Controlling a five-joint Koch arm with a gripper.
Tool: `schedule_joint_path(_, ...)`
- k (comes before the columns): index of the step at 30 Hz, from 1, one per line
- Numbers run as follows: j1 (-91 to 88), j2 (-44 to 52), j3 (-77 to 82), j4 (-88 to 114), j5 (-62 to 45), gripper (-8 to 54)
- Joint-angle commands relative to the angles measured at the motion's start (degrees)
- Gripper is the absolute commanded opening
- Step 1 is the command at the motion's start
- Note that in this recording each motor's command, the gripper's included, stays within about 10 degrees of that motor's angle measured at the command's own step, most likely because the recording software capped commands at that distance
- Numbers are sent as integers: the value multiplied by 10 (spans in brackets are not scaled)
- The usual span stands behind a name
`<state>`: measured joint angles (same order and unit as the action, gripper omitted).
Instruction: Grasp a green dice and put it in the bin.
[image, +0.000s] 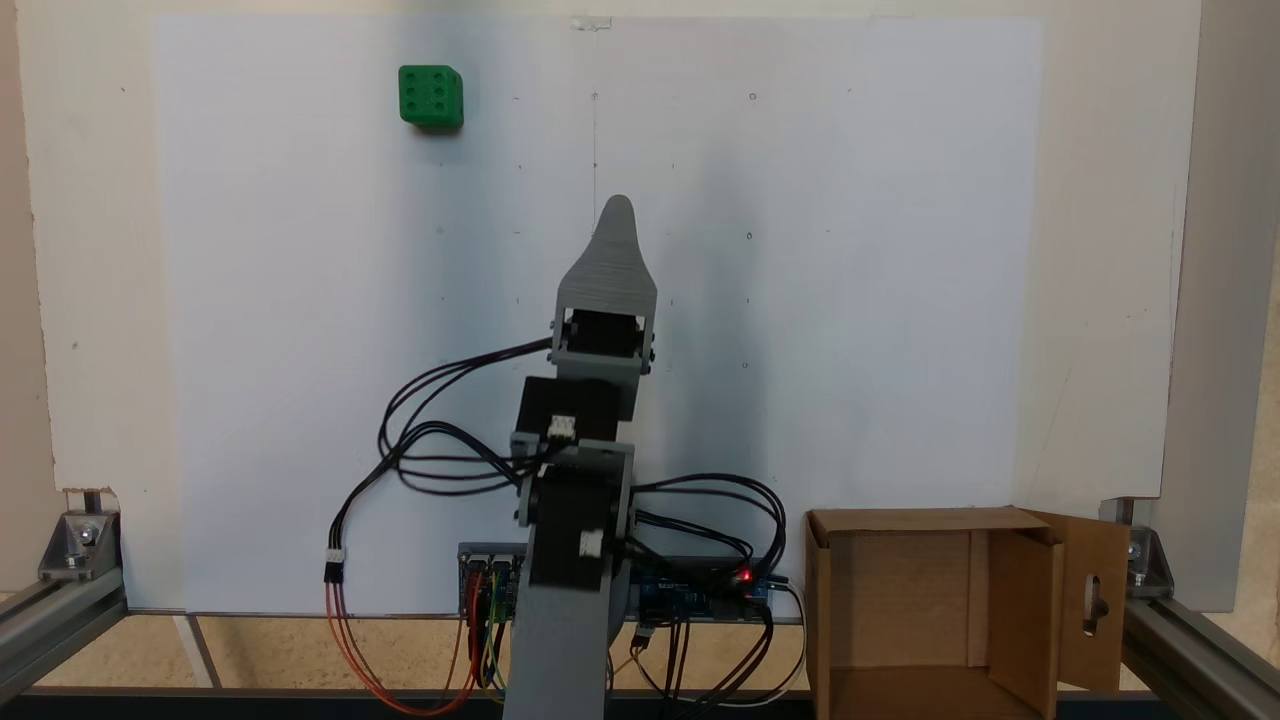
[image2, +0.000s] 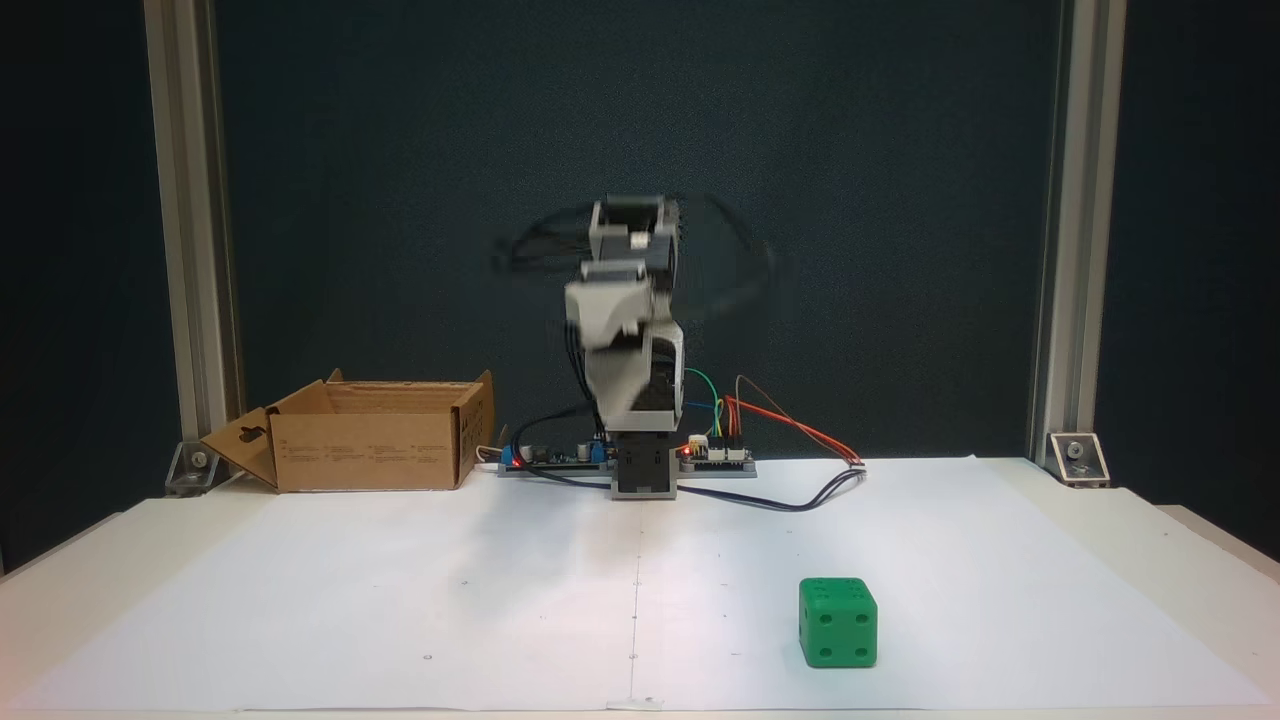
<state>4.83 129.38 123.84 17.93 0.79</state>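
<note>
Green round-edged dice (image2: 838, 622); corrugated cardboard bin (image2: 365, 450).

Arm (image2: 630, 320) smeared by motion blur, gripper (image: 618, 215) showing one tip only; bin (image: 940, 620) cropped at frame's bottom edge

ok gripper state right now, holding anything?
Gripper: cannot be told whether open or closed, one tip visible. Not holding the dice, which sits apart on the white sheet.
</note>
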Motion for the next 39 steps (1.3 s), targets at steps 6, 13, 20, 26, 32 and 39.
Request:
schedule_joint_path(6, -35, -10, -158, 271, 9, 424)
schedule_joint_path(13, -90, -148, -314, 365, 27, 425)
schedule_joint_path(20, -161, -270, -454, 406, 88, 425)
schedule_joint_path(26, -231, -321, -565, 439, 169, 424)
schedule_joint_path(32, -269, -365, -638, 439, 225, 424)
schedule_joint_path(39, -287, -441, -698, 446, 250, 424)
